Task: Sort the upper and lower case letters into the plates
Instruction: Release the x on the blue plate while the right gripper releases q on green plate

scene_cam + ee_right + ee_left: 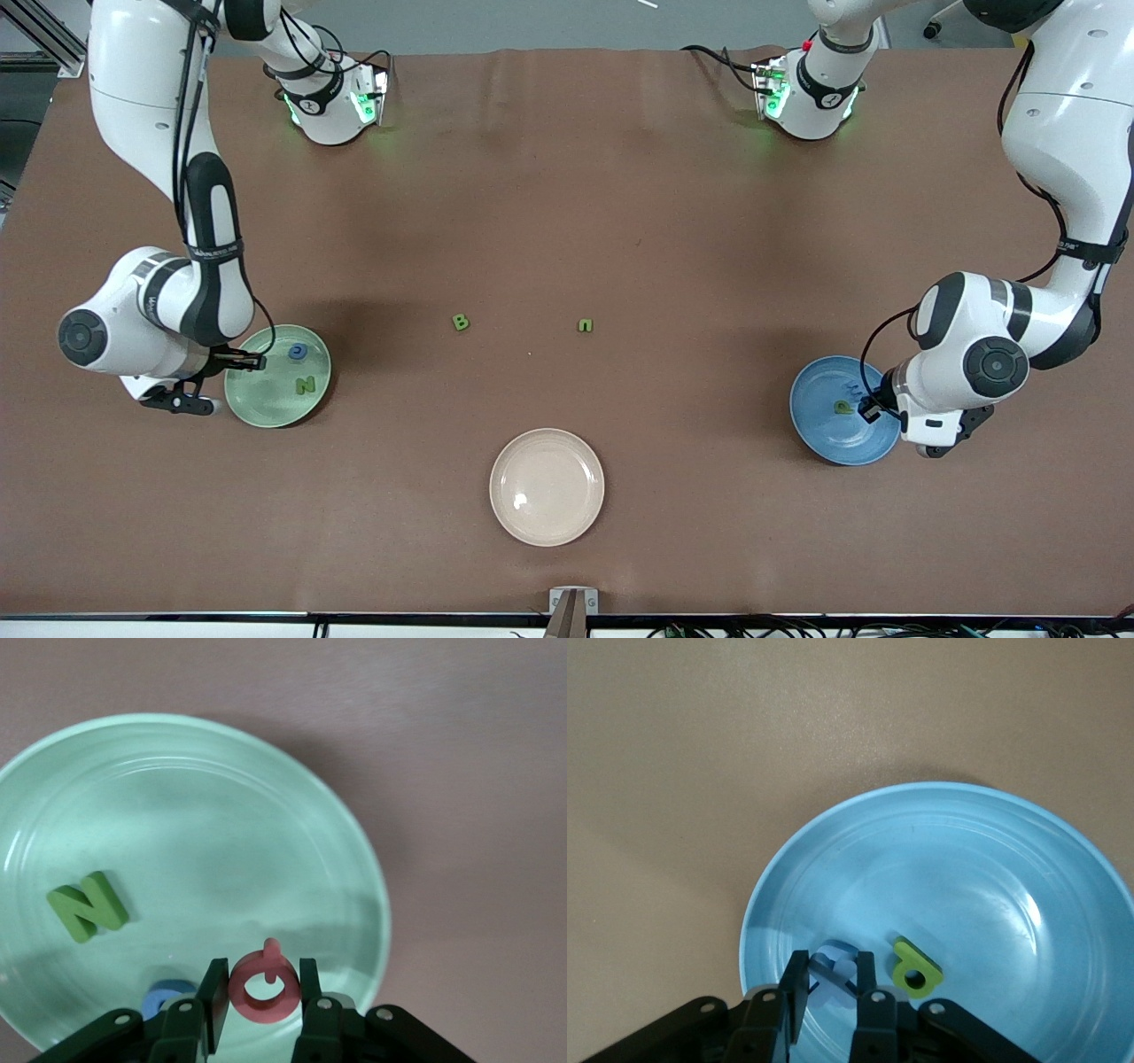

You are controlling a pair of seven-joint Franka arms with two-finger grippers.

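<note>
My right gripper [252, 361] hangs over the mint green plate [266, 403], shut on a red ring-shaped letter [264, 989]. In that plate [221, 815] lie a green N [89, 906] and a blue letter [164, 1001]. My left gripper [866, 409] is low over the blue plate [824, 434], opening to let go of a thin blue letter [833, 967]. A green lower-case letter [915, 967] lies in the blue plate [966, 868] beside the fingers. A green B [460, 322] and a green n [585, 325] rest on the table between the two plates.
A cream-beige plate [547, 486] with nothing in it stands nearer to the front camera than the loose letters, midway along the table. Brown table surface surrounds everything.
</note>
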